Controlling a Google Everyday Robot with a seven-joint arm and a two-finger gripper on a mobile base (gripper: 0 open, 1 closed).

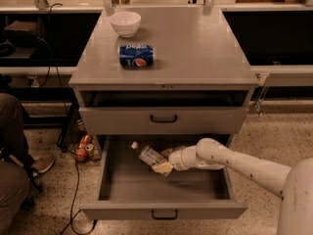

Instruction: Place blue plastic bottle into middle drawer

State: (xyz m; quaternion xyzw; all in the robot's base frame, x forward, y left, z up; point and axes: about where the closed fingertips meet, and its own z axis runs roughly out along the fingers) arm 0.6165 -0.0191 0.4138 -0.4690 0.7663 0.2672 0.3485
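The middle drawer (164, 210) is pulled out wide open below the upper grey drawer front. The blue plastic bottle (148, 154), clear with a white cap, is inside the drawer near its back left, tilted with the cap up and to the left. My gripper (164, 165) reaches into the drawer from the right on the white arm and is opening at the bottle's lower end, just above the drawer floor.
A blue Pepsi can (136, 56) lies on the cabinet top (195, 48) with a white bowl (125, 23) behind it. Cans (83, 148) and cables lie on the floor at the left. A person's leg and shoe (19, 160) are at the far left.
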